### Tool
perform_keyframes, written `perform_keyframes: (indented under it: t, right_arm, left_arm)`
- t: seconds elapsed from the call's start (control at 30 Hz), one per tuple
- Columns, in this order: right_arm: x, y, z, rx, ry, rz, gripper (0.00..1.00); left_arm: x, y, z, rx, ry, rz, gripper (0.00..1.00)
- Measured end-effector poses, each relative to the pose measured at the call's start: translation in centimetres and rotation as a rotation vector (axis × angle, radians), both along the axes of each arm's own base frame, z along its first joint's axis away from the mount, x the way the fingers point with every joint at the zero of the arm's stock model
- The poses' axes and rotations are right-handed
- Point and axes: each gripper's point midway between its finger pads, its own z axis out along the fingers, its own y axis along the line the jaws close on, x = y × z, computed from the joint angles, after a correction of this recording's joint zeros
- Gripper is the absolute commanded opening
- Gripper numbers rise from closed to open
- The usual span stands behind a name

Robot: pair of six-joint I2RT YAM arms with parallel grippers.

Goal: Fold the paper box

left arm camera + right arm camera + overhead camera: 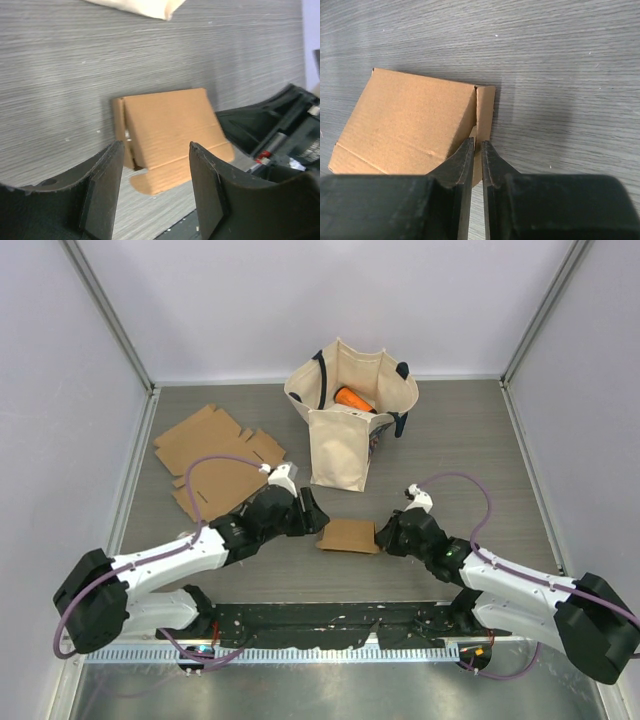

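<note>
Surface: grey wood-grain table [470, 440], matte, fine streaks running side to side, a few pale specks.
Room: pale lilac walls [250, 300] on three sides; metal posts [110, 315] at the corners; metal rail [300, 652] along near edge by the arm bases.
Task item: box [348, 536], small, plain brown corrugated card, partly folded and lying low on the table.
Box detail: broad top panel sloping, with one crease line near an edge; narrow side flap turned up along one short end; rounded tab sticking out at one edge in left wrist view.
Box place: middle of table toward the front, between the two grippers, in front of the bag and apart from it.
Left gripper [156, 147]: jaws spread wide, nothing between the pads, box just beyond the tips, not touched.
Right gripper [475, 142]: jaws nearly together, only a thin slit, tips at the box's narrow flap; whether flap is pinched, cannot tell.
Bag [340, 445]: cream canvas tote, upright, mouth wide, dark handles, orange item [353, 399] inside.
Sheets [215, 460]: flat unfolded brown card blanks, back left, overlapping, partly under left arm's purple cable [190, 480].
Writing: small print on right gripper's body in left wrist view, too blurred to read; dark patch on bag's side, unreadable.
</note>
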Motion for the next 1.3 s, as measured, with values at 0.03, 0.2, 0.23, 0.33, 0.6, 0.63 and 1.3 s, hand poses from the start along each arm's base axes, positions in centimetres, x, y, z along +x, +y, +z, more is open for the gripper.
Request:
perform_keyframes:
  t: [0.03,0.2,0.23,0.33,0.6,0.63,1.3]
  right_arm:
    - [0.0,0.0,0.0,-0.003,0.001,0.004,0.19]
    - [-0.3,0.1,-0.1,-0.013,0.009,0.029,0.21]
    - [-0.4,0.1,-0.1,-0.015,0.013,0.033,0.21]
    - [-0.5,0.2,-0.1,-0.019,0.022,0.044,0.23]
    - [-1.2,-0.7,0.4,-0.039,0.041,0.031,0.45]
    - [-1.2,-0.8,0.6,-0.036,0.038,0.031,0.48]
    - [-1.1,-2.3,4.3,-0.084,0.009,0.000,0.52]
  left_arm:
    - [0.1,0.4,-0.6,0.011,0.012,0.004,0.60]
    - [0.5,1.7,-4.5,0.069,0.113,0.000,0.66]
    - [0.5,1.8,-5.2,0.082,0.129,-0.007,0.66]
    - [0.3,1.7,-7.4,0.116,0.179,-0.031,0.56]
    - [0.0,0.7,-8.1,0.082,0.190,-0.085,0.45]
    - [-0.2,0.7,-8.2,0.076,0.192,-0.087,0.44]
    - [-0.7,0.6,-9.2,0.061,0.224,-0.092,0.45]
